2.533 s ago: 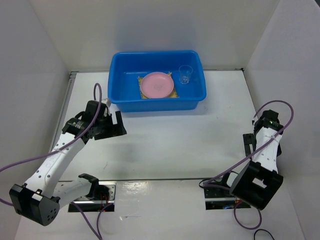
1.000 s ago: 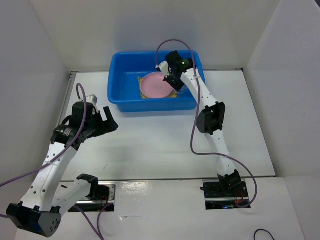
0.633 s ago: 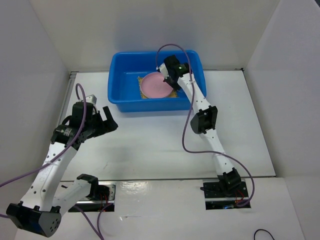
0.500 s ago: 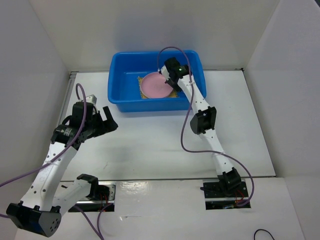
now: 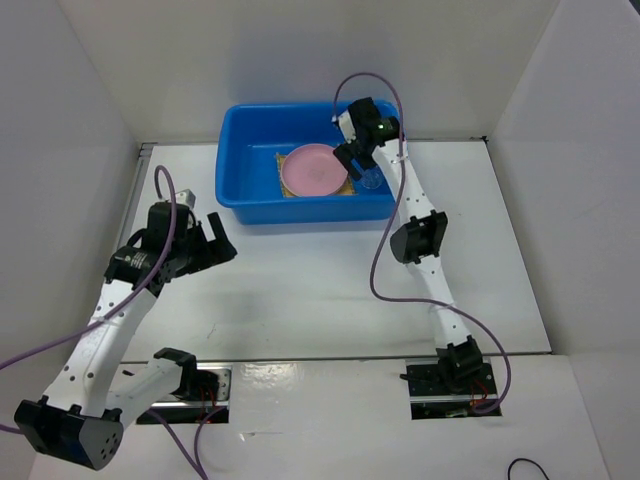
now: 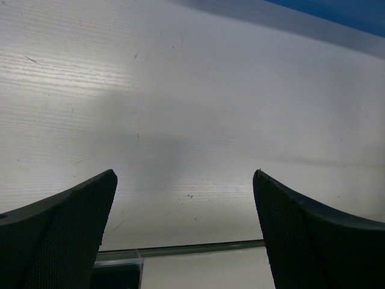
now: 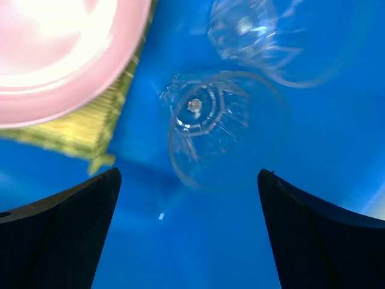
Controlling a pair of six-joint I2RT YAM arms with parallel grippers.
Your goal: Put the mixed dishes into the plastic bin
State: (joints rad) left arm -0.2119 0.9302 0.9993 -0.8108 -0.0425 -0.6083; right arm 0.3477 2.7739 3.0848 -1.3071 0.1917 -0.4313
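Top: plastic bin (image 5: pixel 300 210) holds pink plate (image 5: pixel 312 170) on bamboo mat (image 5: pixel 284 160); cream plate not visible. Right gripper (image 5: pixel 362 163) inside bin's right end.
Left wrist: left gripper (image 6: pixel 185 180) wide open, empty, over table (image 6: pixel 192 90) outside bin's near wall.
Right wrist: jaws spread wide, nothing held. Clear cup (image 7: pixel 210 126) upright on bin floor between them. We'd lift straight up — no sideways drift, cup likely tips easily.

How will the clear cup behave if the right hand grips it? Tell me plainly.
The clear cup looks thin-walled and see-through, so it is probably light and apt to flex or crack if squeezed hard. Its smooth glossy wall may slip in the open right hand. It stands upright on the flat floor of the bin, so a sideways nudge would likely slide or tip it.
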